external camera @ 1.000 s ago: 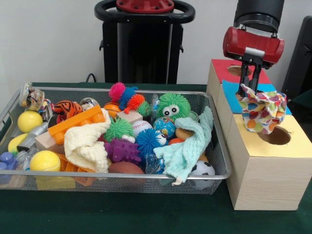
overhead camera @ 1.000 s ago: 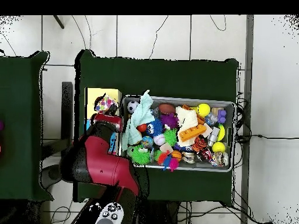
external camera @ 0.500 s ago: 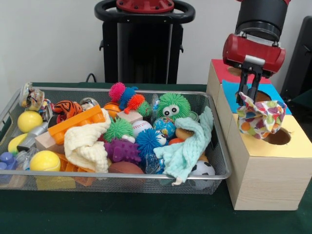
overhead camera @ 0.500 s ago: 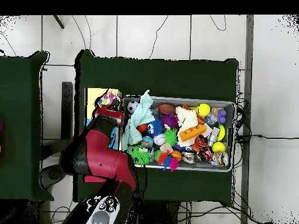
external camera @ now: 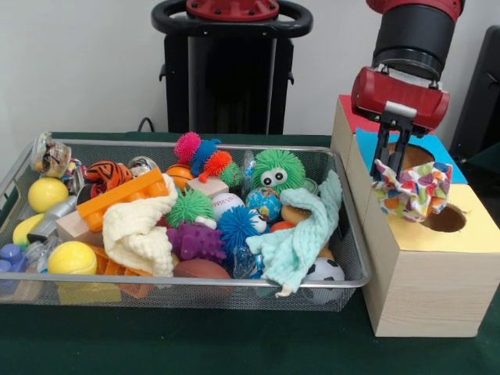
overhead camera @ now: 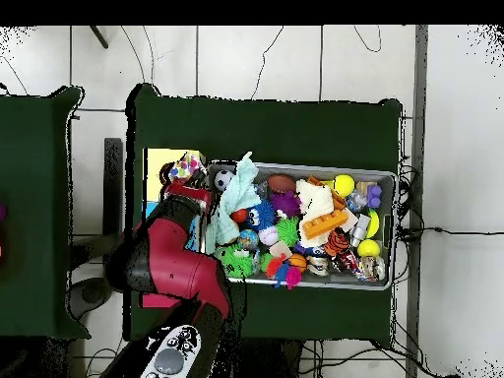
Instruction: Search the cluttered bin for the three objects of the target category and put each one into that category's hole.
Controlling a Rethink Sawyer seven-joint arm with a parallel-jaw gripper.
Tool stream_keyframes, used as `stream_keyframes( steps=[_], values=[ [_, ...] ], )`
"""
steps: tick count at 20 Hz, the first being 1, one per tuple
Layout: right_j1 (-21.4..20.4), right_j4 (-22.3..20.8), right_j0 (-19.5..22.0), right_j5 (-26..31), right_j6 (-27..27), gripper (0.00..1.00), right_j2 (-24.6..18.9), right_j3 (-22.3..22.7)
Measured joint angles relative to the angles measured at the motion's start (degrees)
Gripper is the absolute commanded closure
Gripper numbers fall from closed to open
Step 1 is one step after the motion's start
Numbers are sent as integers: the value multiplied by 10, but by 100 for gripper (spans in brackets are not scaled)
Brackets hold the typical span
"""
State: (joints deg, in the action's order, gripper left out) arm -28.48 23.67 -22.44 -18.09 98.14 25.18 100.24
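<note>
Tool (external camera: 393,162) clamped on a spotted cloth (external camera: 410,190) at the frame's right.
Cloth hangs over the yellow box top (external camera: 476,226), just beside its hole (external camera: 445,219); cluttered wire basket (external camera: 355,258) fills the lower left.

no readable text, labels, brands or numbers anywhere, none on toys, bin or box

- The tool (external camera: 393,152) has shifted toward the bin side of the wooden box (external camera: 426,269) and sits slightly lower than a second ago
- The polka-dot cloth (external camera: 410,190) it grips has gone with it, from over the yellow hole (external camera: 444,218) to hanging beside that hole, more bunched up
</note>
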Motion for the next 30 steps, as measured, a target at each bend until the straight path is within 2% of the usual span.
stream_keyframes(
  steps=[8,17,30],
  values=[
    [27,29,-29,8,0,100,14,-5],
    [66,71,-82,66,0,100,51,-37],
    [100,80,-101,106,0,100,81,-73]
  ],
)
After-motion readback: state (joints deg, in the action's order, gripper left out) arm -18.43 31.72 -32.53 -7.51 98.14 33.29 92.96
